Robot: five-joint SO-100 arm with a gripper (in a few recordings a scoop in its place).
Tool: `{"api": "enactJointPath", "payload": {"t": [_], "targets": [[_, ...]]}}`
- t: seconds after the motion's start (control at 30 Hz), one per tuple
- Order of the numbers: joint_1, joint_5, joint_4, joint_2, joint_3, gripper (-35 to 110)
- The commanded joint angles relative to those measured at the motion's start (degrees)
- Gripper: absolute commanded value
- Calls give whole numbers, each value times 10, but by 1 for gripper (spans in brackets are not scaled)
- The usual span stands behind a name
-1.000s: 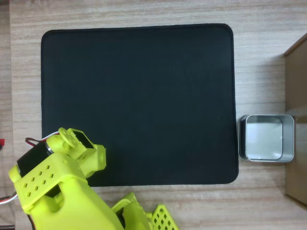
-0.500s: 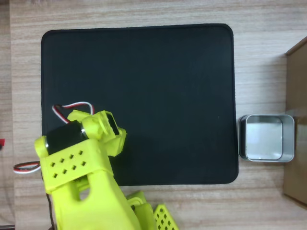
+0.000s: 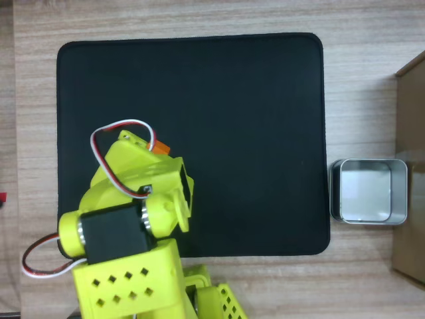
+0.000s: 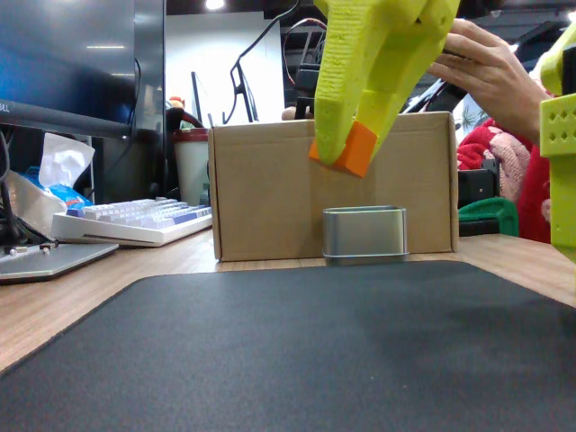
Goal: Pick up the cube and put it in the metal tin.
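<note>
In the fixed view the claw pinches the cube between its yellow fingers, lifted well above the mat; the tin stands lower, behind it. From overhead the arm hides most of the cube, and the tin sits far right, off the mat.

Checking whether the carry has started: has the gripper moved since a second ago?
Yes. In the overhead view the gripper has travelled from the black mat's lower-left corner up and rightward.
</note>
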Motion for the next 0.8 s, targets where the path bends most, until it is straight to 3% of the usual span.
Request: {"api": "enactJointPath", "payload": {"t": [0.0, 0.4, 0.77], "targets": [[0, -2, 14, 29, -18, 0], [178, -16, 36, 203, -5, 0], [359, -40, -4, 220, 36, 0]]}}
